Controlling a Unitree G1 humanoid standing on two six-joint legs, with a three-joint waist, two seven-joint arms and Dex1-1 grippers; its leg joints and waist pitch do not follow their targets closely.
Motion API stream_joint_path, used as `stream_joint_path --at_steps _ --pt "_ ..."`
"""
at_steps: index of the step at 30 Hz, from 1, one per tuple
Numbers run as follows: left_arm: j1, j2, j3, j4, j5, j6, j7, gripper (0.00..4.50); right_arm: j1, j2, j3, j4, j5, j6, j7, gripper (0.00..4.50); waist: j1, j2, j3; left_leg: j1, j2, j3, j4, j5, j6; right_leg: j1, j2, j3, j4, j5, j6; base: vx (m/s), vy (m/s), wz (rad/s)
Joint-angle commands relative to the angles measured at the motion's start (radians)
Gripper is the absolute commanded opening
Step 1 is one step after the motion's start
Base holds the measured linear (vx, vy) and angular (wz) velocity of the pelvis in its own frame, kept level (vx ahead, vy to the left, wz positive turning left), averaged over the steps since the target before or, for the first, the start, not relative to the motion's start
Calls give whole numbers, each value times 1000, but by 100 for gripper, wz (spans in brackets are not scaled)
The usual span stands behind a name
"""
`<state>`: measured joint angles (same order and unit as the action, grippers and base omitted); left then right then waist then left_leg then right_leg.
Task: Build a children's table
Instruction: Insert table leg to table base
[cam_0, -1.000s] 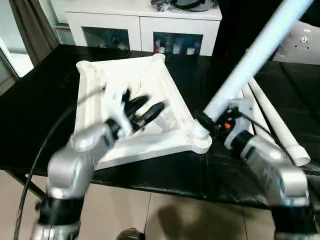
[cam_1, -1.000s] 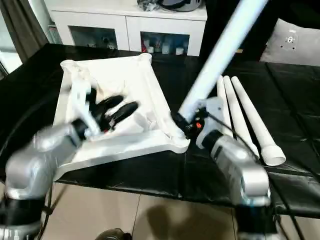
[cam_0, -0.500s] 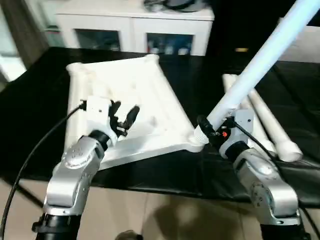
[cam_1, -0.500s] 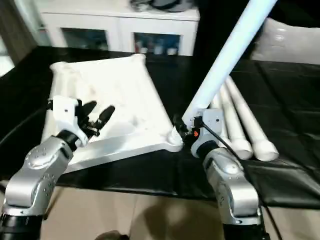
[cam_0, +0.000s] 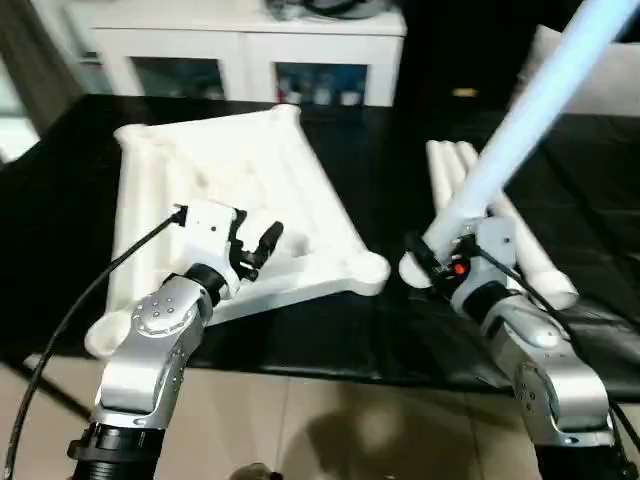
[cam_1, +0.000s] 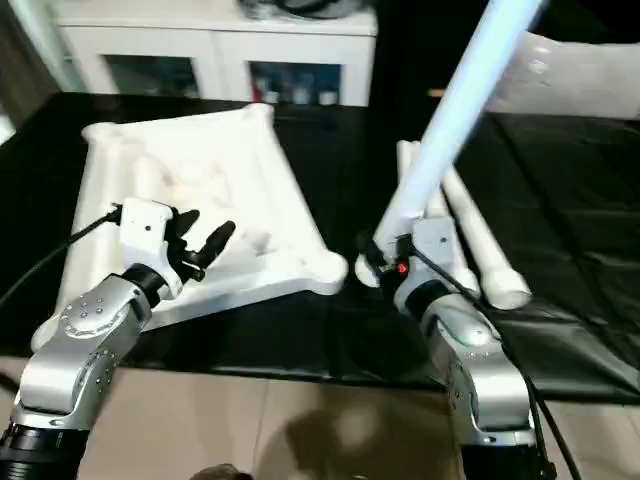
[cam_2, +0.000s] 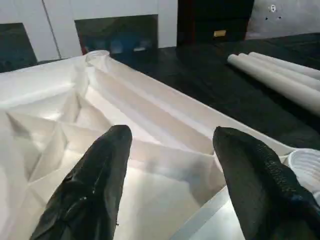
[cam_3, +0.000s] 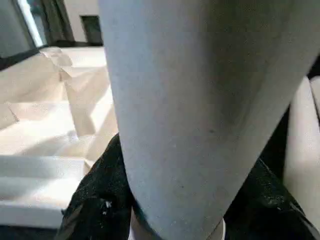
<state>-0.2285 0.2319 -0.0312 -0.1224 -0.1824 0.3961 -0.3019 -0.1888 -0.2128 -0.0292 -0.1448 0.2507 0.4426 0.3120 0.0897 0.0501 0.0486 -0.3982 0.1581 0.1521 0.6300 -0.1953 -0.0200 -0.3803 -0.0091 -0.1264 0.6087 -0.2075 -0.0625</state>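
My right gripper (cam_0: 432, 262) is clamped on one leg (cam_0: 520, 120), its end just beside the tabletop's (cam_0: 220, 180) near corner socket (cam_0: 368, 270); left gripper (cam_2: 167, 165) spread empty over the ribs; no legs fitted, three lying on the table (cam_0: 510, 235).

A white cabinet (cam_0: 250, 50) with glass doors stands behind a black table (cam_0: 60, 190); small items sit behind the glass. Dark objects rest on the cabinet's top. A grey cushion (cam_1: 590, 85) lies at the far right. Beige floor tiles (cam_0: 330, 430) show below.
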Motion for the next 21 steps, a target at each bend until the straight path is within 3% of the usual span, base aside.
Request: stream_joint_path --at_steps 1,2,3,5,9,12,13,15,16,21 --pt "-7 18 -22 10 -9 12 -42 299 -13 4 -12 -10 44 -3 24 191 3 8 -62 32 113 -56 -86 -171 57 39 -150 84 -93 -250 -9 0 0 0" --pt "-6 24 -30 15 -12 8 -60 299 -14 5 -16 -9 53 -2 36 191 3 8 -62 35 114 -55 -86 -182 55 35 -152 86 -91 -235 -20 0 0 0" --pt "-3 37 -45 18 -22 3 -99 299 -14 3 -12 -8 56 -2 51 191 5 4 -61 34 107 -49 -85 -197 48 36 -159 91 -88 -215 -42 0 0 0" --pt "1 67 -79 26 -29 -2 -172 328 -15 -3 -5 -2 62 -4 76 191 11 -1 -59 29 95 -37 -85 -196 41 41 -168 94 -90 -231 -53 0 0 0" --pt "-27 137 -163 88 13 -1 -298 372 -31 -22 8 28 69 -7 124 191 9 2 -54 36 99 -32 -93 -230 24 36 -165 95 -94 -305 -38 0 0 0" --pt "-77 165 -206 175 56 -11 -352 381 -51 -38 12 65 70 -14 153 191 11 3 -52 44 91 -29 -92 -263 8 36 -169 98 -105 -362 -20 0 0 0" --pt "-102 168 -219 207 52 -11 -390 381 -60 -48 15 83 65 -23 166 191 11 0 -54 37 94 -31 -94 -240 10 44 -174 98 -102 -343 -25 0 0 0" --pt "-164 164 -248 278 46 -12 -455 381 -75 -61 11 113 65 -28 192 191 18 0 -58 43 92 -27 -88 -212 19 40 -174 100 -102 -324 -28 0 0 0" --pt "-204 150 -263 320 45 -1 -475 346 -82 -68 9 127 62 -32 202 191 21 1 -59 38 92 -27 -88 -187 26 44 -172 99 -99 -299 -34 0 0 0" --pt "-285 109 -303 416 67 -10 -500 326 -85 -84 1 138 61 -38 213 191 26 8 -67 33 99 -30 -83 -147 40 51 -175 96 -83 -185 -70 0 0 0"
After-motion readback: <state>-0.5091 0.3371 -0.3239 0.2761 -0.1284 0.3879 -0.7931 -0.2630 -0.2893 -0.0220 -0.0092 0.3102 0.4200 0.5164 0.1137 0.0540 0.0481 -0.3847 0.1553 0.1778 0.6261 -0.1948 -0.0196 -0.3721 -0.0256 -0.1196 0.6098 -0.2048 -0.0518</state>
